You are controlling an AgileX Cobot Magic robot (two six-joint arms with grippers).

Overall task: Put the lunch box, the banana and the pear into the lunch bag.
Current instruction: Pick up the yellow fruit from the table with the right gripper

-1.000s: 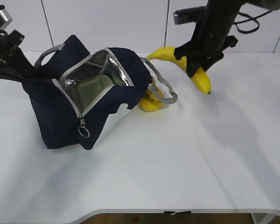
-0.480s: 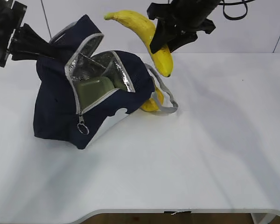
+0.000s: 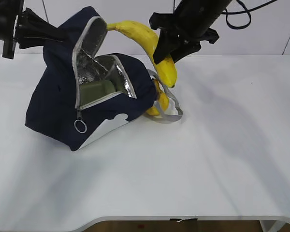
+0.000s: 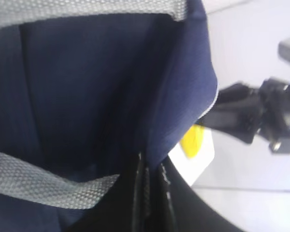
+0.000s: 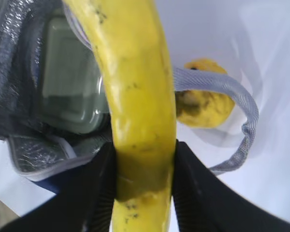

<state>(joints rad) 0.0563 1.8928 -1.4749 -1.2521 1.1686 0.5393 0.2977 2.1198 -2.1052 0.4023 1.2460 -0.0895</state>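
Banana (image 3: 152,43) poised above the held-open lunch bag (image 3: 58,108).
Right gripper (image 5: 144,166) fingers clamp the banana; left gripper (image 3: 26,30) pinches the bag's fabric, lifting its mouth wide near the counter's (image 3: 222,159) far edge.

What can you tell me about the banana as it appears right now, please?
The banana is one curved yellow fruit with small dark flecks and a darker tip. It hangs in the air, clamped across its middle by the right gripper, one end pointing toward the raised flap of the lunch bag, the other hanging down above the grey strap. It is above and beside the bag's opening, not yet inside. Nothing but the gripper visibly touches it.
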